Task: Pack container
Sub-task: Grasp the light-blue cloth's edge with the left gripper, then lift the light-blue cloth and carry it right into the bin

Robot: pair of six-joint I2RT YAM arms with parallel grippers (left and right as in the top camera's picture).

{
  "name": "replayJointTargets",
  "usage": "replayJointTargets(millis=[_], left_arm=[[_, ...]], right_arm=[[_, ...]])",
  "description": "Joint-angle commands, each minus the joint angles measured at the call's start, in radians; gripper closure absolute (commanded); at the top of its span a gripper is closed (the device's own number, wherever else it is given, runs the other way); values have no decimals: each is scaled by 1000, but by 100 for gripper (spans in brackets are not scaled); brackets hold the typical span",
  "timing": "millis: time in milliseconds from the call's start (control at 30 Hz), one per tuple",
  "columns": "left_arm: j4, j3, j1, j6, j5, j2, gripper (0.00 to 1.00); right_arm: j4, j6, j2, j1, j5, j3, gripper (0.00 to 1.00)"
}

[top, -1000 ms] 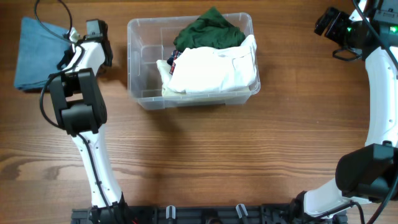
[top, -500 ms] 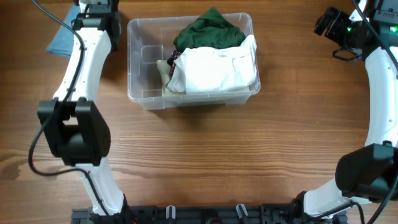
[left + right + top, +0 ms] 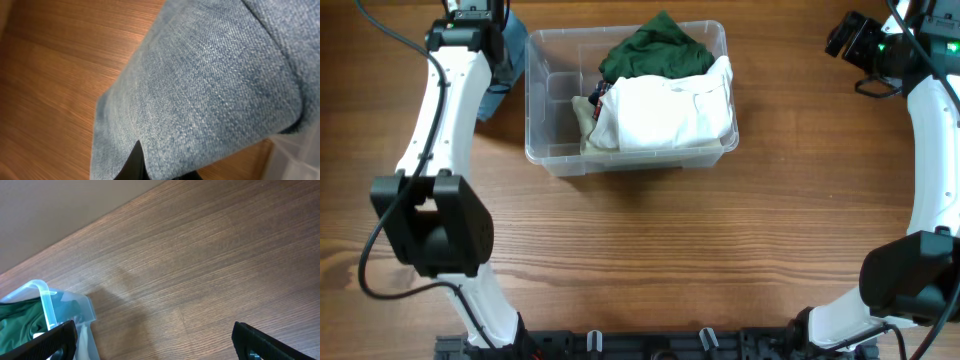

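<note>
The left gripper (image 3: 487, 22) hangs by the far edge of the worktop, toward the far left corner, and looks clamped on a blue denim cloth (image 3: 210, 85). The cloth fills the wrist view, with only the two dark fingertips (image 3: 135, 162) showing beneath it, so the grip is a judgement from how the cloth drapes. Seen from above, the cloth hangs down just beside the left short wall of the container (image 3: 560, 33), which sits on the table (image 3: 640, 250) near the far edge, a little left of centre. The step in hand appears to be carrying the cloth over to pack it. Next, it needs to go over the thick rim and drop into the bare left part of the container without the hanging end snagging on the wall. That bare part is narrow. A white garment (image 3: 665, 110) piles up to the rim across the right side, a green garment (image 3: 655, 50) is heaped behind it, and a small dark patterned piece (image 3: 603, 92) is tucked at their left edge. The right gripper (image 3: 155, 345) waits with fingers apart near the far right corner, well clear of the container.
</note>
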Motion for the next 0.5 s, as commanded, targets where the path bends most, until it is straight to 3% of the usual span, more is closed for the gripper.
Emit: replayJointTargets(millis=[0,167,467], left_arm=[[13,21,9,-83,63,-177,96],[0,21,29,-142,174,-293,96],[-66,21,36,-261,565,-426,96]], right_arm=[[0,14,13,1,7,-4,0],[0,14,13,1,7,-4,0],[0,15,13,1,7,-4,0]])
